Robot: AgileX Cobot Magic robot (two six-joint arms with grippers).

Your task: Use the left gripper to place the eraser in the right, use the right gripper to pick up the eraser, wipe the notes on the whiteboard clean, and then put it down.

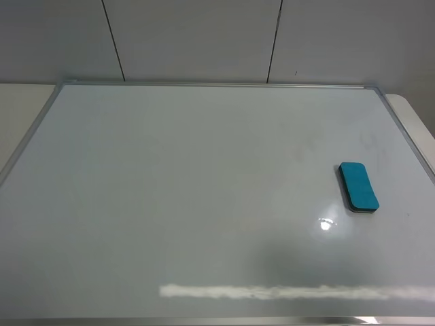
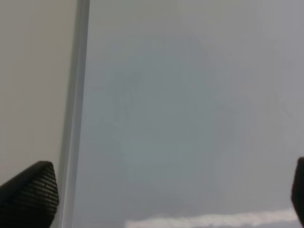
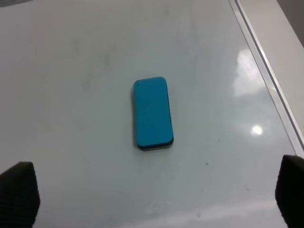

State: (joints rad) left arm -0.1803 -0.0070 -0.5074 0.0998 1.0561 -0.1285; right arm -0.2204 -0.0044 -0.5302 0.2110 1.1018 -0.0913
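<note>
Eraser, high view: teal eraser [image 1: 358,187] lies flat on the whiteboard [image 1: 170,204], right side, near the right frame, long axis roughly front to back, slightly skewed. Neither of my arms shows here.
Notes, high view: no red scribble visible; only a faint grey smudge beyond the eraser. My read: the wipe is done or nearly done, and the eraser is already set down.
Left gripper, left wrist view: my left gripper [image 2: 166,199] shows as two dark fingertips [image 2: 28,192] at opposite edges of the picture, spread wide, nothing between them. Below is bare board and the silver frame, with table beyond it. No eraser in sight, so this arm sits at the board's left edge, well apart from it.
Right gripper, right wrist view: my right gripper [image 3: 156,197] also shows wide-set fingertips [image 3: 19,192], nothing held. It hangs above the board with the eraser [image 3: 152,114] ahead of it, clear of both tips, felt base down.
Step, my judgement: task looks close to finished; what's left is parking clear.
How to do it well: lift the right arm straight up before moving sideways so a finger doesn't nudge the eraser, which will likely slide easily on the glossy surface. Keep the left arm off the frame.
</note>
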